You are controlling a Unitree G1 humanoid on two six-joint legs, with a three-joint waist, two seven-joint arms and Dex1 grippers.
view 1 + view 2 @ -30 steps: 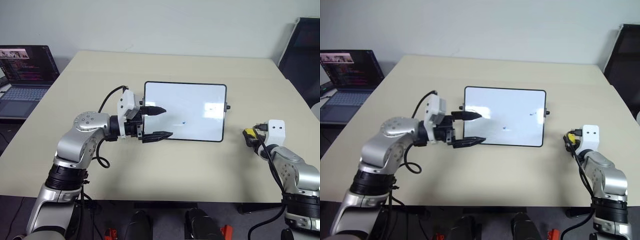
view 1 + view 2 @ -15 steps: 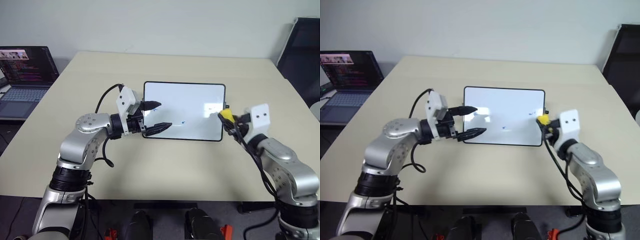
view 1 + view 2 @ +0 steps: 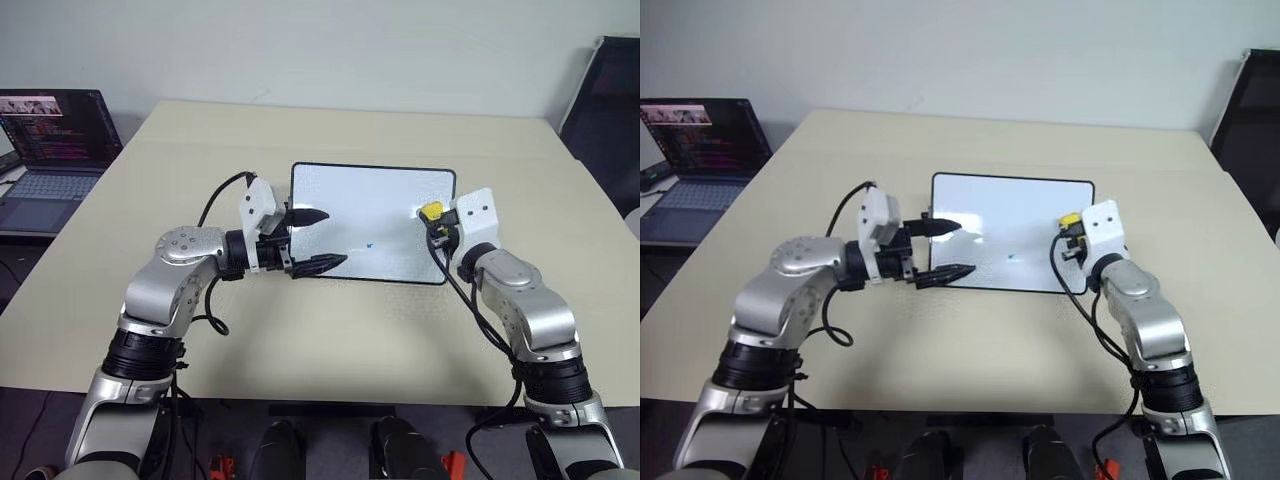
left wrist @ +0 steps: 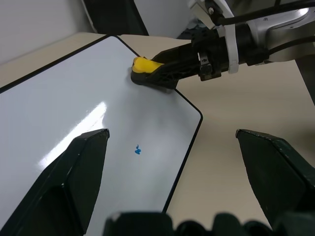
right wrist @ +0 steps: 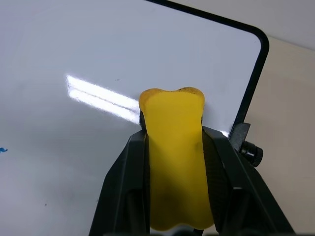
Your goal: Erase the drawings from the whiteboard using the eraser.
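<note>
Now the right tool (image 5: 173, 196) clamps the eraser (image 5: 174, 152) over the whiteboard's (image 3: 350, 200) right edge.

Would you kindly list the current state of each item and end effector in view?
eraser: clamped in the right end effector, over the board's right end.
right end effector: shut on the eraser.
left end effector: open, empty, at the board's left edge.
whiteboard: flat on the table, a blue mark not yet erased.
laptop: open, screen lit.
</note>
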